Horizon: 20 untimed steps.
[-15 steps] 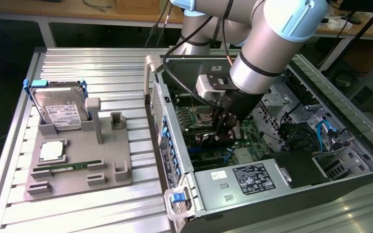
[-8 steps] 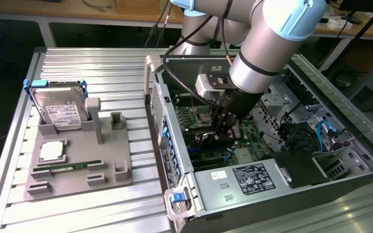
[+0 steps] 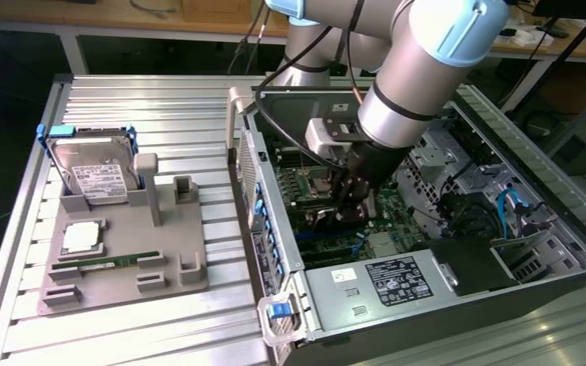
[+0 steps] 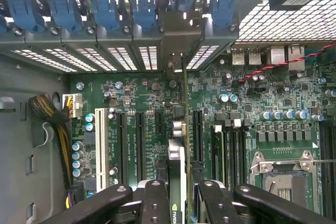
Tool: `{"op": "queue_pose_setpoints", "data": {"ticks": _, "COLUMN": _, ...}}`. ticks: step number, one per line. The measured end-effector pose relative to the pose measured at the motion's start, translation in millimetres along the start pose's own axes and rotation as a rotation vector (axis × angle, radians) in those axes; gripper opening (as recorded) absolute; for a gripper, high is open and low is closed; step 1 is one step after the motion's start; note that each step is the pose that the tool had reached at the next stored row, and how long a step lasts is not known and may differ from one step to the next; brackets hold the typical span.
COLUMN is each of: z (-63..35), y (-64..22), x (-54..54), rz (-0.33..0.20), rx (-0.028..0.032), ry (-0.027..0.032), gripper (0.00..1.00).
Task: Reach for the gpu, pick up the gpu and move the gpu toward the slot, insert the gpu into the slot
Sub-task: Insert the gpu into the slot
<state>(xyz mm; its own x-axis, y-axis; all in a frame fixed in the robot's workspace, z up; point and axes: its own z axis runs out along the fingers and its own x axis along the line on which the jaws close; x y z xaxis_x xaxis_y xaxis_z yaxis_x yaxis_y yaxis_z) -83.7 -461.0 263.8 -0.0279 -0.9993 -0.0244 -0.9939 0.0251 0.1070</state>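
Observation:
The gpu (image 4: 185,124) stands edge-on over the green motherboard (image 4: 142,95), with its metal end bracket (image 4: 177,43) up against the case's rear slot openings. My gripper (image 4: 185,203) is shut on the card, one black finger (image 4: 155,203) on each side of it. In the exterior view the gripper (image 3: 350,200) is down inside the open computer case, holding the dark gpu (image 3: 326,219) just above the board. The slot lies under the card's edge and is hidden by it. Black expansion sockets (image 4: 140,145) run parallel on either side.
Close beside the card are the memory sockets (image 4: 231,145) and the processor socket (image 4: 283,174). A cable bundle (image 4: 52,124) hangs by the case wall. Outside the case, a grey fixture (image 3: 120,263) carries a hard drive (image 3: 98,171) and a memory stick (image 3: 115,263). The power supply (image 3: 395,278) fills the case's near end.

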Motion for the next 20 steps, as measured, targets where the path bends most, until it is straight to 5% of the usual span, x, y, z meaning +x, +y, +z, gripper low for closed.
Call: {"op": "queue_pose_setpoints", "data": {"ticks": 20, "z": 2.5, "y": 1.5, "x": -0.1, "rz": -0.024, "rx": -0.0005, "ry": 0.0023, "gripper": 0.27}}
